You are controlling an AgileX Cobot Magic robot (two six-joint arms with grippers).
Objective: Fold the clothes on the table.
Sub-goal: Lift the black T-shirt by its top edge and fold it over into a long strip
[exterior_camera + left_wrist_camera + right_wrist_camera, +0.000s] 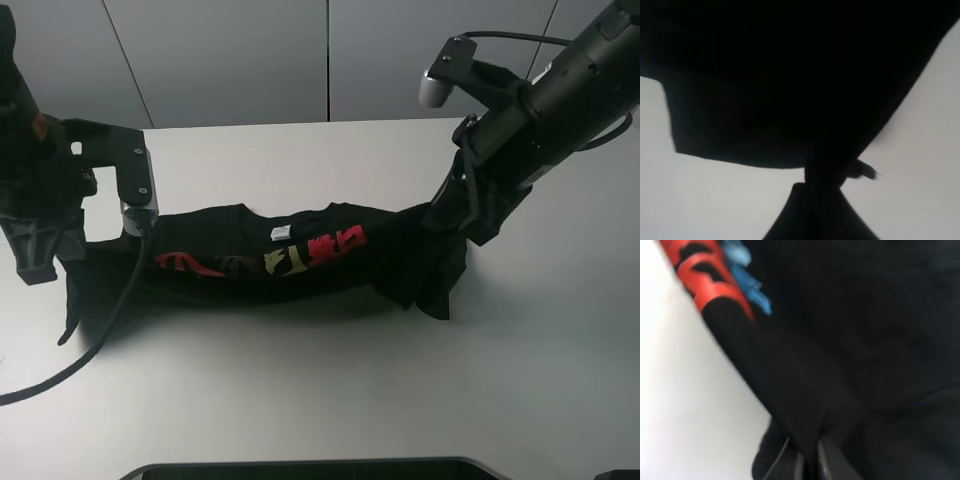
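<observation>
The black T-shirt [300,262] hangs stretched in a sagging band between my two grippers, just over the white table [300,390]. Its red and yellow characters [335,246] and white neck label [279,232] face up. My left gripper [75,255] is shut on the shirt's left end; the left wrist view shows the cloth [790,75] pinched to a point [822,175]. My right gripper [440,215] is shut on the right end, where a fold of cloth hangs down. In the right wrist view the fabric [865,365] runs into the fingertips [827,462], with red and blue print [715,275] beyond.
A black cable [100,330] droops from the left arm across the table's left side. A dark rounded edge [300,468] lies at the table's front. Grey wall panels [230,60] stand behind the table.
</observation>
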